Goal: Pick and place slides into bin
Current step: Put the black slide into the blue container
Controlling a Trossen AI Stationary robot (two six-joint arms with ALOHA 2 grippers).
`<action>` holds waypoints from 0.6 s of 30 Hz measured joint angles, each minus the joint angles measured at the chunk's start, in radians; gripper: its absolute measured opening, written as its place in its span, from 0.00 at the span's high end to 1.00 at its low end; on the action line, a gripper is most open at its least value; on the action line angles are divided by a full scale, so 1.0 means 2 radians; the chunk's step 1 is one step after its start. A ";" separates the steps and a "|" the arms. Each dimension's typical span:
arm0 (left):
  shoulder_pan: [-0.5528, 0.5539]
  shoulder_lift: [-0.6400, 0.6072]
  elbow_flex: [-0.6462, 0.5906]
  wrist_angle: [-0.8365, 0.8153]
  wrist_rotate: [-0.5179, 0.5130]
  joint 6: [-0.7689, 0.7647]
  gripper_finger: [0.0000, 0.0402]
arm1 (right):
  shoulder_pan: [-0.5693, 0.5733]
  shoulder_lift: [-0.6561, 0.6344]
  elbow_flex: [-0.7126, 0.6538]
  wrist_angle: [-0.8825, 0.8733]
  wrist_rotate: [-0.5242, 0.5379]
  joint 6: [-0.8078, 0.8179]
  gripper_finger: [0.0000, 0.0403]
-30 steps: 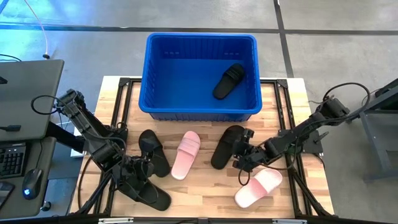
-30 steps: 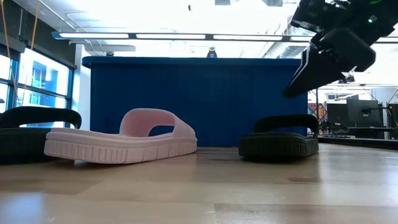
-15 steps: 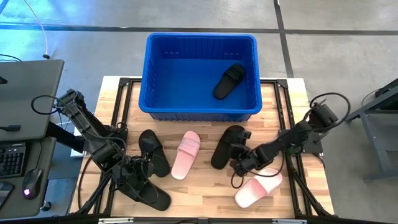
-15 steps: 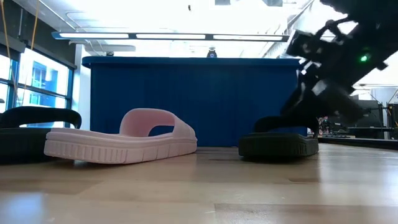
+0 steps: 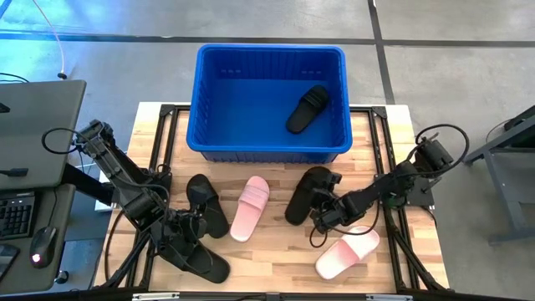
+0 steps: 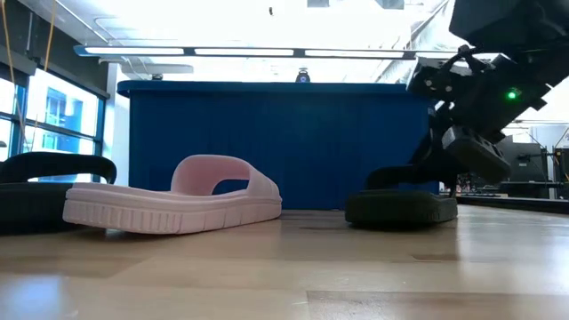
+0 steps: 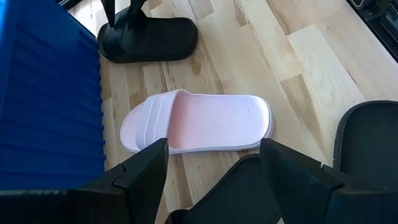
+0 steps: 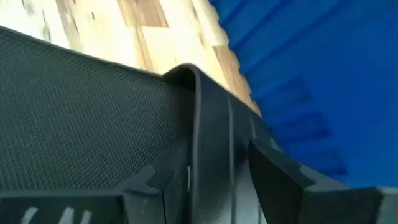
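The blue bin stands at the table's far side with one black slide lying in it. On the table lie a black slide, a pink slide, a black slide, a pink slide and a black slide. My right gripper is down at the near end of the middle-right black slide and still part open. My left gripper is open and empty at the near left, by the left black slides. My right gripper has its fingers either side of the black slide's strap, one finger on its textured inner side and one finger outside. The fingers come slanting down from the table's right and near side. The slide's sole rests flat on the table.
A laptop and a keyboard sit beyond the table's left edge. The bin's near wall rises right behind the slides. Bare wood shows at the near middle, between the slides.
My right gripper has come down and gone a little toward the bin, onto the middle-right black slide. That slide has shifted slightly on the table.
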 joint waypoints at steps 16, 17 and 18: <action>0.000 0.000 0.000 0.000 0.000 0.000 0.39 | 0.013 -0.001 0.017 0.015 -0.041 0.027 0.96; 0.000 0.000 0.000 0.000 0.000 0.000 0.39 | 0.019 -0.001 0.027 0.021 -0.049 0.024 0.95; 0.000 0.000 0.000 0.000 0.000 0.000 0.39 | 0.026 -0.001 0.041 0.027 -0.054 0.015 0.94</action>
